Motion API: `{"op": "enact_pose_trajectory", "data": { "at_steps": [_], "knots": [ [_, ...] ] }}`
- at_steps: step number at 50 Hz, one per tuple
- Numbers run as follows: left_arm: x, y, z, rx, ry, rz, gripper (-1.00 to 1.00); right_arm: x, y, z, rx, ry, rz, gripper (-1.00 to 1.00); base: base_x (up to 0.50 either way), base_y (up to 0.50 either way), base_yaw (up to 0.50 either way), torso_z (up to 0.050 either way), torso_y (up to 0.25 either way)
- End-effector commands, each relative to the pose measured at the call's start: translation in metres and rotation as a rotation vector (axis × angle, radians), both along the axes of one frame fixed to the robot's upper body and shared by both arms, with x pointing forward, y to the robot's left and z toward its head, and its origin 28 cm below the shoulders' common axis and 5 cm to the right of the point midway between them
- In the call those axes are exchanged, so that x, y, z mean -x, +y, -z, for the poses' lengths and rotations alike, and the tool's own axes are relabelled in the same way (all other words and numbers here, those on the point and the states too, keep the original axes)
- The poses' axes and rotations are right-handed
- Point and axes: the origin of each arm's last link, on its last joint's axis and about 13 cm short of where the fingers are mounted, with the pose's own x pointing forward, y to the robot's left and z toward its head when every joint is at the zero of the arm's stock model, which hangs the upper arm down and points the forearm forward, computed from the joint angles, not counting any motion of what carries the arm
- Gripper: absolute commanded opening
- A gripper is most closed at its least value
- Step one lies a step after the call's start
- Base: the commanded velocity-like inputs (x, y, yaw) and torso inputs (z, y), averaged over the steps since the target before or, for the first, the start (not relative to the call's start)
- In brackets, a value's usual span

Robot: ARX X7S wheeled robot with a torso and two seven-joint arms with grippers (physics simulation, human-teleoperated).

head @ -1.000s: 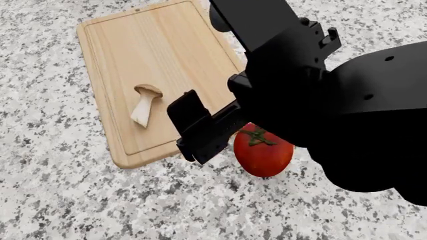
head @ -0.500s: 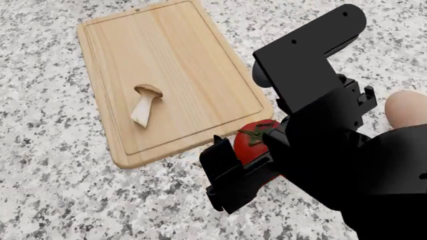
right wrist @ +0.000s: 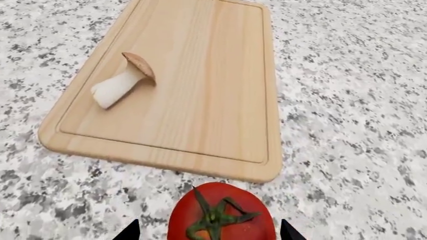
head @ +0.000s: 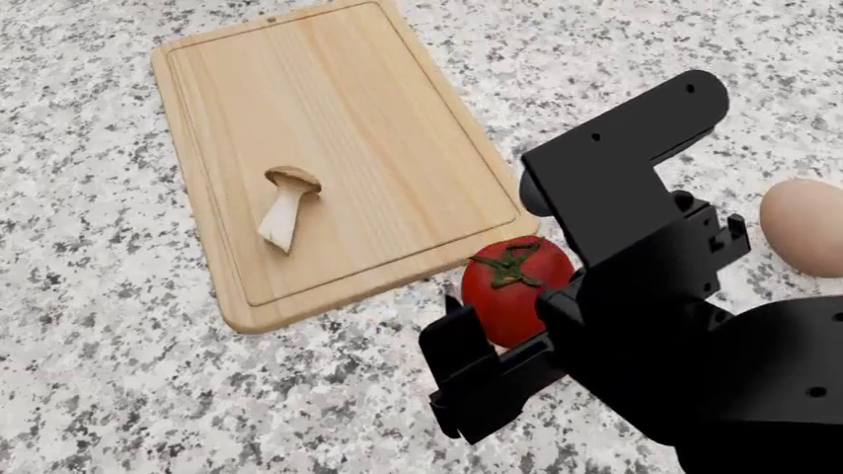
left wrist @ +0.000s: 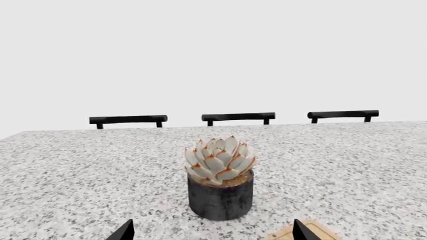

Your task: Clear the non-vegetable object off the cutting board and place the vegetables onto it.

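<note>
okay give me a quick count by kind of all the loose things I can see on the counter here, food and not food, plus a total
Vegetables: 2, the mushroom on the cutting board and the tomato just off the board's edge.
Egg-like lumps: 1, the beige egg-like lump on the counter.
Boards: 1, the cutting board.
Potted plants: 1, the succulent in a dark pot.
Total: 5.

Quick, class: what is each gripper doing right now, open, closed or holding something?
Left gripper: open, holding nothing; only its finger tips show.
Right gripper: open, fingers on either side of the tomato, not closed on it.
</note>
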Motion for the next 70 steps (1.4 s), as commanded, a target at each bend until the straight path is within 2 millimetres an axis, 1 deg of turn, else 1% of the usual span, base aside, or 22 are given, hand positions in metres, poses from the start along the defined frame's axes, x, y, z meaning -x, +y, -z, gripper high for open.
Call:
{"op": "enact_pose_trajectory", "data": {
  "at_steps": [1, 14, 26, 27, 32, 36, 41, 49, 55, 59, 62, 66, 70],
  "knots": [
    [0.0, -0.001, 0.001, -0.003, 0.003, -0.001, 1.0, -0.008, -0.001, 0.012, 0.0, 0.014, 0.007, 1.0, 0.0, 0.0, 0.0, 0.0, 0.0],
    [0.001, -0.001, -0.001, -0.009, 0.001, -0.003, 1.0, -0.019, -0.001, 0.025, 0.008, 0.04, 0.019, 1.0, 0.0, 0.0, 0.0, 0.0, 0.0],
    [0.003, 0.0, -0.001, -0.012, -0.005, -0.008, 1.0, -0.022, -0.002, 0.029, 0.011, 0.055, 0.028, 1.0, 0.0, 0.0, 0.0, 0.0, 0.0],
    [0.003, 0.0, -0.001, -0.013, -0.005, -0.008, 1.0, -0.022, -0.002, 0.029, 0.013, 0.053, 0.03, -1.0, 0.0, 0.0, 0.0, 0.0, 0.0],
    [0.003, 0.0, 0.0, -0.011, -0.004, -0.008, 1.0, -0.021, -0.002, 0.023, 0.022, 0.035, 0.033, -1.0, 0.0, 0.0, 0.0, 0.0, 0.0],
    [0.003, -0.001, -0.001, -0.01, -0.006, -0.008, 1.0, -0.018, -0.002, 0.014, 0.019, 0.014, 0.029, -1.0, 0.0, 0.0, 0.0, 0.0, 0.0],
    [0.003, -0.001, -0.003, -0.011, -0.009, -0.006, 1.0, -0.014, 0.001, -0.008, 0.006, -0.035, 0.01, -1.0, 0.0, 0.0, 0.0, 0.0, 0.0],
    [0.002, -0.001, -0.004, -0.013, -0.012, -0.003, 1.0, -0.012, 0.005, -0.027, -0.01, -0.084, -0.006, -1.0, 0.0, 0.0, 0.0, 0.0, 0.0],
    [0.004, 0.0, -0.005, -0.008, -0.017, -0.008, 1.0, -0.019, 0.006, -0.036, -0.012, -0.107, -0.009, -1.0, 0.0, 0.0, 0.0, 0.0, 0.0],
    [0.004, -0.001, -0.007, -0.012, -0.02, -0.007, 1.0, -0.023, 0.007, -0.035, -0.015, -0.108, -0.011, -1.0, 0.0, 0.0, 0.0, 0.0, 0.0],
    [0.003, -0.001, -0.006, -0.013, -0.018, -0.005, 1.0, -0.028, 0.009, -0.039, -0.021, -0.114, -0.017, -1.0, 0.0, 0.0, 0.0, 0.0, 0.0],
    [0.003, -0.001, -0.006, -0.012, -0.017, -0.006, 1.0, -0.036, 0.014, -0.045, -0.024, -0.126, -0.036, -1.0, 0.0, 0.0, 0.0, 0.0, 0.0],
    [0.003, -0.001, -0.007, -0.014, -0.019, -0.006, 1.0, -0.048, 0.021, -0.044, -0.033, -0.123, -0.054, -1.0, 0.0, 0.0, 0.0, 0.0, 0.0]
  ]
}}
